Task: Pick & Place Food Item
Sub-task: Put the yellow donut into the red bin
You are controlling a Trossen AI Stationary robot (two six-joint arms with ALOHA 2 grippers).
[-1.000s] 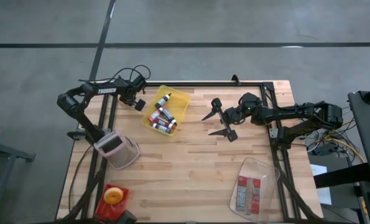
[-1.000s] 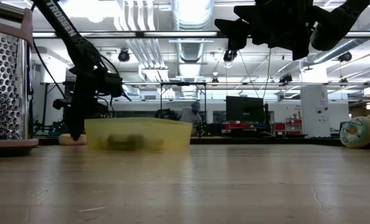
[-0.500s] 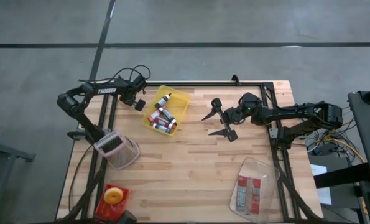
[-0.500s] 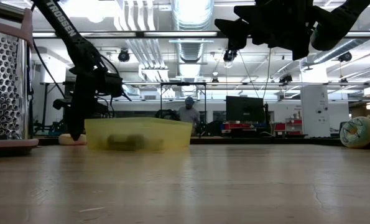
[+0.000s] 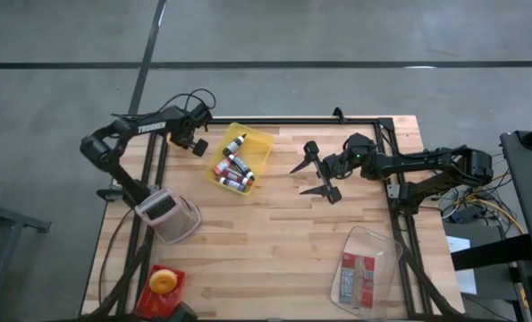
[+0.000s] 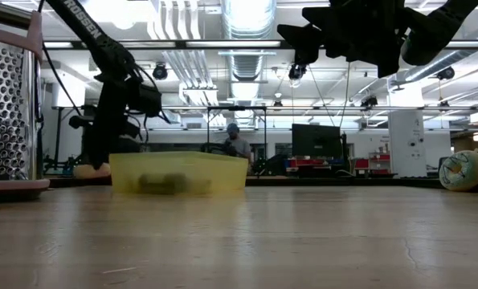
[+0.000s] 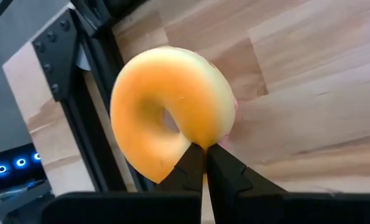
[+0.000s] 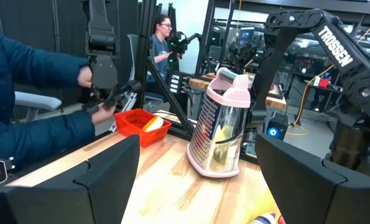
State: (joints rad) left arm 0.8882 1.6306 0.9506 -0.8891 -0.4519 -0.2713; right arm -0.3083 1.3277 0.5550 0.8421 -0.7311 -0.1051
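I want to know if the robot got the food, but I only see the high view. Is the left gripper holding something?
Observer: Yes. The left wrist view shows the left gripper shut on the rim of an orange doughnut.
Operator: Is anybody close to the table?
Observer: Yes. In the right wrist view a person's blue sleeve shows beside the red basket.
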